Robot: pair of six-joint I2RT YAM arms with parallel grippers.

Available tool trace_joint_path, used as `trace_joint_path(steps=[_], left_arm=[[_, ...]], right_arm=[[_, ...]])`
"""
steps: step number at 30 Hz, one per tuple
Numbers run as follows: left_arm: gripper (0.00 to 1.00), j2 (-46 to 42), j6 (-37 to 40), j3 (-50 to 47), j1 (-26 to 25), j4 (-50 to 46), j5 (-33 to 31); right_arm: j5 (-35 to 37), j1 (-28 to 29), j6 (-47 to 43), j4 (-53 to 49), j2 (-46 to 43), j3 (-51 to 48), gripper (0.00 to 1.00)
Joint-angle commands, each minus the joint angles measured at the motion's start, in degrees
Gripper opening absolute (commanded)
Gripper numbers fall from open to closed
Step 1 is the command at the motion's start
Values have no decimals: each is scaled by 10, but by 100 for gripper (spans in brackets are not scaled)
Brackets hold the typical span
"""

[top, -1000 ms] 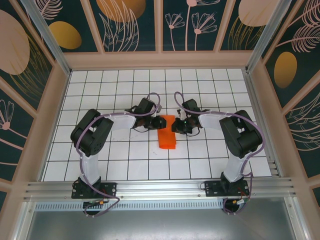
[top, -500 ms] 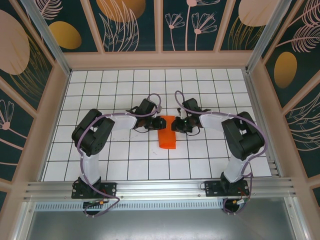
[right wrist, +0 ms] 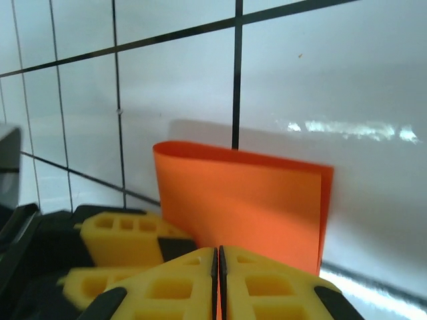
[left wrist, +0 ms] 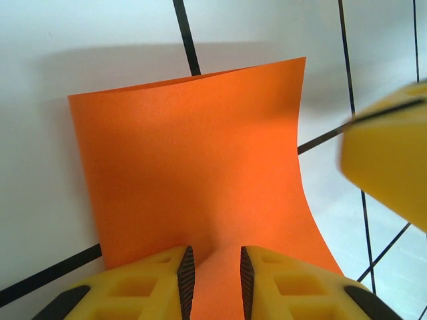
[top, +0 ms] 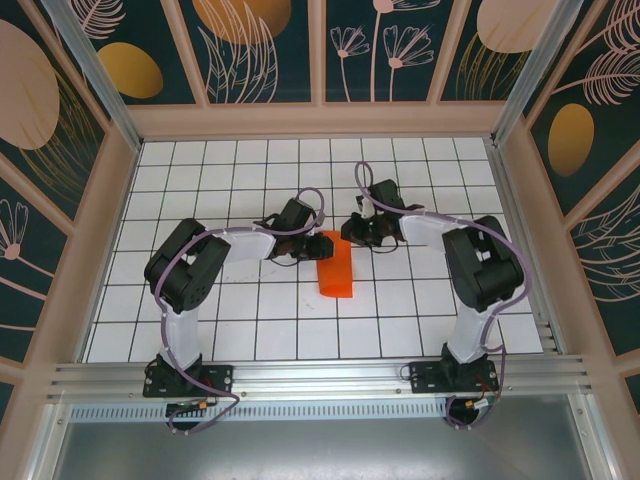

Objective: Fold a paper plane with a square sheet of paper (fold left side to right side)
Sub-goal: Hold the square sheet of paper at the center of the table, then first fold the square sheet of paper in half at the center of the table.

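The square sheet of paper [top: 336,268] is bright orange and lies folded over into a narrow strip on the white grid table [top: 250,320]. In the left wrist view the paper [left wrist: 193,167] curves upward, and a ridge of it runs between the narrowly parted jaws of my left gripper [left wrist: 213,257]. From above, the left gripper [top: 308,246] is at the strip's far left edge. My right gripper [top: 352,232] is at its far right corner. Its jaws [right wrist: 218,253] are shut, with none of the paper [right wrist: 247,200] between them. The fold's rounded loop faces the left gripper's fingers [right wrist: 123,237].
A yellow finger of the right gripper [left wrist: 387,160] shows blurred beside the paper. Wooden walls with dark floral panels [top: 90,260] enclose the table. An aluminium rail [top: 320,375] with both arm bases runs along the near edge.
My right gripper has moved away from the bases to the strip's far corner, and its jaws have closed a little. The left gripper has barely moved. The paper lies slightly flatter.
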Motion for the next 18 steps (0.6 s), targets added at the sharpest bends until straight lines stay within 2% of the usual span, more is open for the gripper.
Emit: trace_joint_path(steps=[1, 10, 18], left_arm=[[29, 31, 13, -8, -10, -27, -16], [29, 16, 31, -15, -13, -25, -12], [29, -29, 61, -56, -27, 1, 12]], right_arm=[[-14, 5, 7, 8, 36, 30, 13], [29, 14, -2, -23, 94, 40, 13], [52, 16, -4, -37, 94, 14, 13]])
